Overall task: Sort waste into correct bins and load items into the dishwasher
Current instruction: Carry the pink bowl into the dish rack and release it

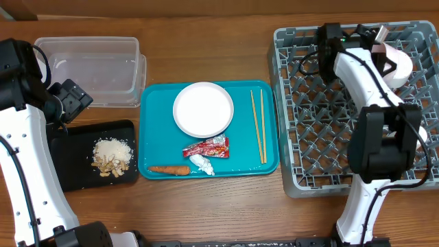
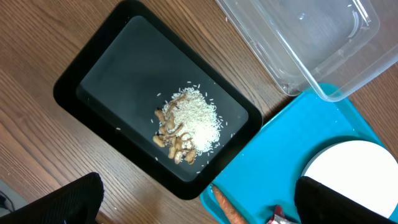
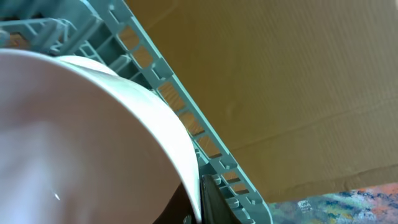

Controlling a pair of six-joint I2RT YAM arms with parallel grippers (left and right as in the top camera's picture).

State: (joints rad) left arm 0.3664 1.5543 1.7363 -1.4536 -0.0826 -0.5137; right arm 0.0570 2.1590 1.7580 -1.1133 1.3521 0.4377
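Observation:
My right gripper [image 1: 383, 56] is shut on the rim of a pinkish-white bowl [image 1: 399, 63], held on edge over the far right of the grey dish rack [image 1: 322, 137]. The bowl [image 3: 74, 137] fills much of the right wrist view, pinched at its rim by my fingers [image 3: 200, 194]. My left gripper [image 1: 68, 103] is open and empty above the black tray [image 1: 68, 165], which holds beige food scraps and rice [image 1: 111, 158]. The clear tub [image 1: 89, 68] lies behind it. A white plate [image 1: 203, 110], chopsticks [image 1: 259, 127], red wrapper [image 1: 207, 146], tissue [image 1: 202, 163] and carrot stick [image 1: 169, 169] lie on the teal tray [image 1: 158, 130].
In the left wrist view my open fingers [image 2: 205, 208] frame the black tray [image 2: 99, 74], scraps [image 2: 186, 124], tub corner [image 2: 298, 37] and teal tray [image 2: 292, 143]. Bare wood surrounds them. Cardboard stands behind the rack [image 3: 186, 118].

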